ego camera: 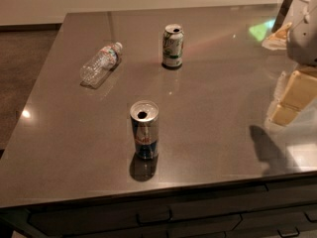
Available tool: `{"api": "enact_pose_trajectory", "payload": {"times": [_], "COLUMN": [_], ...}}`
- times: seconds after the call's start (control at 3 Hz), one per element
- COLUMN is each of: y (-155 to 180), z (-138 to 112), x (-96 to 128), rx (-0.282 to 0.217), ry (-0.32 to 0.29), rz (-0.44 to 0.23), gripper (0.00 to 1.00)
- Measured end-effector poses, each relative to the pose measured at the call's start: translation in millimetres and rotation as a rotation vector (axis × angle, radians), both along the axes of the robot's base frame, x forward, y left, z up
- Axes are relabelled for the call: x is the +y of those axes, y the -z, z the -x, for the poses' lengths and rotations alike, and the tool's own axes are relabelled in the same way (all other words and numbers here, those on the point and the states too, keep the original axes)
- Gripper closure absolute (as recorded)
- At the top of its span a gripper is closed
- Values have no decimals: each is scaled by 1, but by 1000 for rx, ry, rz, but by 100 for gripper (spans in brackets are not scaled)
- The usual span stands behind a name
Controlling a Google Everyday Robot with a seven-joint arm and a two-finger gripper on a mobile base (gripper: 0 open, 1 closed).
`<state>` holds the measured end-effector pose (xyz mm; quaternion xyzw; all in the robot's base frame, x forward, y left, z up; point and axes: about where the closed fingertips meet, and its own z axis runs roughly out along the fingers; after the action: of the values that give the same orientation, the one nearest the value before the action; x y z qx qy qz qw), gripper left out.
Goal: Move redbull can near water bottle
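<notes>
The redbull can [144, 129] stands upright near the front middle of the dark table [213, 123]; it is blue and silver with an opened silver top. The water bottle [100, 64] lies on its side at the back left, white cap pointing toward the back right. My gripper [292, 99] hangs over the table's right edge, cream-coloured, far to the right of the can and apart from it. It holds nothing that I can see. Its shadow falls on the table below it.
A wider green and white can [173, 45] stands upright at the back middle, to the right of the bottle. A white container stands in the upper right corner. Drawers [153, 214] run along the table's front.
</notes>
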<state>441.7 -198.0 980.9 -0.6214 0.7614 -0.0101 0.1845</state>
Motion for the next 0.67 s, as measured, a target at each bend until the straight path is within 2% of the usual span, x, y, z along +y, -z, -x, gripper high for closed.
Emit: {"api": "enact_pose_trajectory", "payload": {"times": [0.33, 0.67], "y": [5, 13], "z": [-5, -5], "x": [36, 82], "rx": [-2, -2], "ry": [-117, -229], "rz": [-133, -261], "gripper": [0, 0]}}
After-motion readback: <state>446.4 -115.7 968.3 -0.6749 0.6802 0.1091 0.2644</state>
